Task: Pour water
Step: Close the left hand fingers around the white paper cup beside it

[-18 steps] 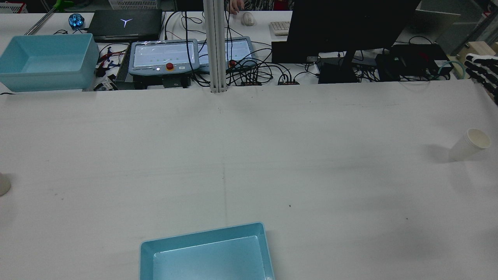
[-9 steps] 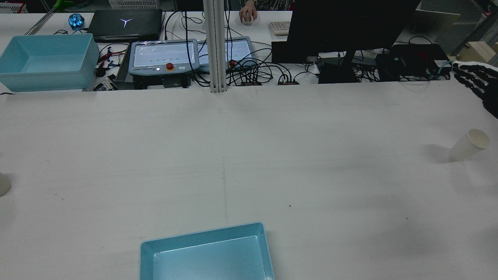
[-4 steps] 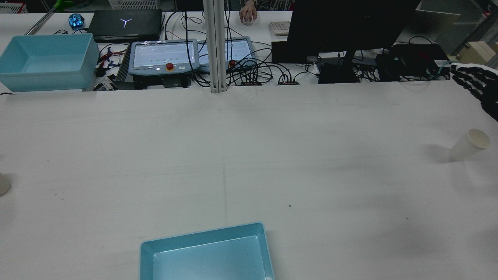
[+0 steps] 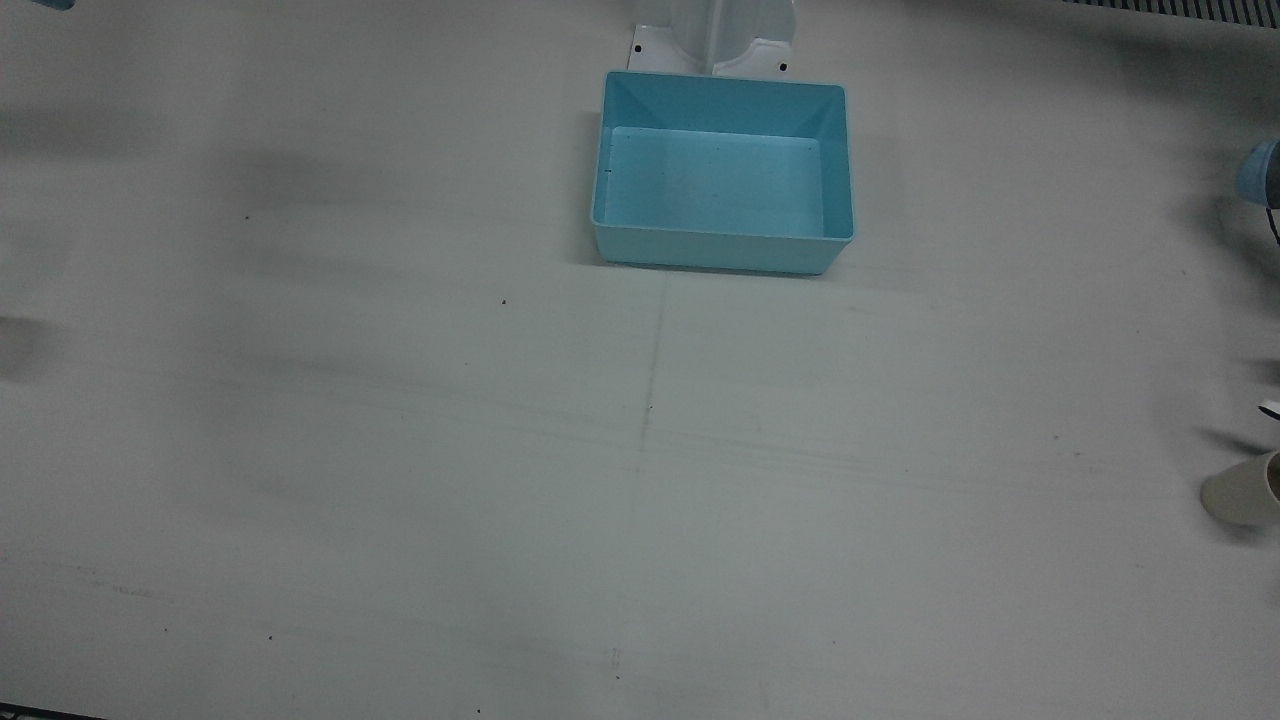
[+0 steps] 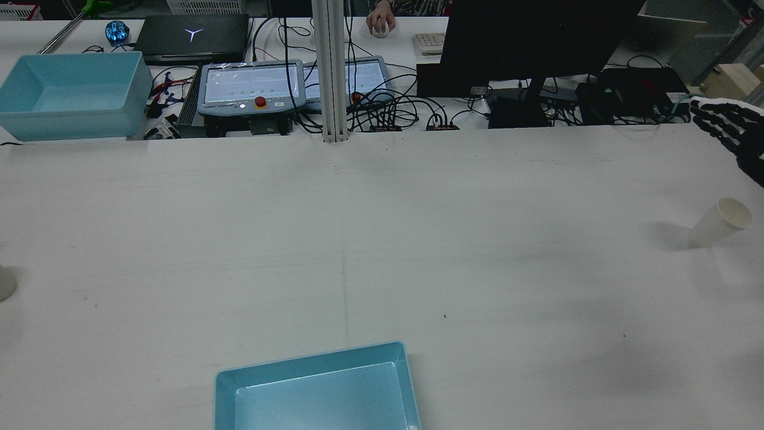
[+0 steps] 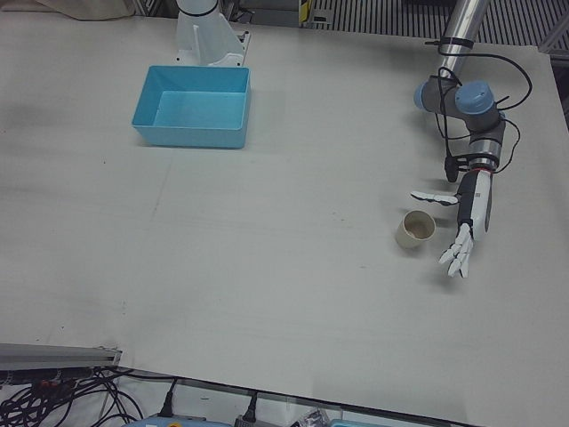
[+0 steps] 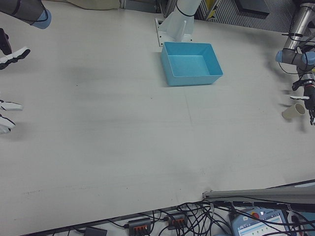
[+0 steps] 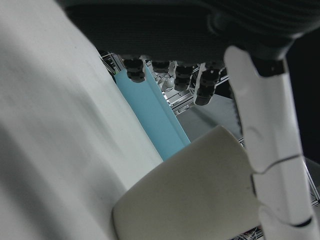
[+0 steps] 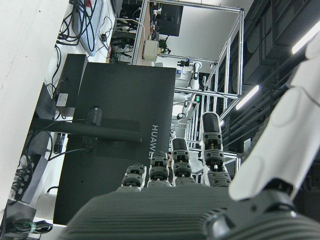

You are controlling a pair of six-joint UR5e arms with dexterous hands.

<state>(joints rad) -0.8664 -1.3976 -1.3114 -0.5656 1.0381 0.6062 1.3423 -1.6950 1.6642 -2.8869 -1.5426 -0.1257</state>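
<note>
A beige paper cup (image 6: 415,229) stands upright on the table. My left hand (image 6: 466,222) hangs open just beside it, fingers roughly level, not touching it. In the left hand view the cup (image 8: 195,195) fills the space before the palm, with a white finger (image 8: 270,150) next to it. A second paper cup (image 5: 719,222) stands at the right edge of the rear view. My right hand (image 5: 731,128) hovers open beyond that cup, fingers spread and well apart from it. The right hand view shows a monitor. I cannot tell whether either cup holds water.
A light blue bin (image 4: 720,170) sits near the arms' pedestals at mid-table. A second blue bin (image 5: 71,92), pendants, cables and a black monitor (image 5: 537,36) lie past the table's far edge. A person's hand rests on a mouse (image 5: 380,27) there.
My right hand has come further into the rear view from the right edge, moving left and slightly down. A person's hand has settled on the mouse. Both cups stay put.
</note>
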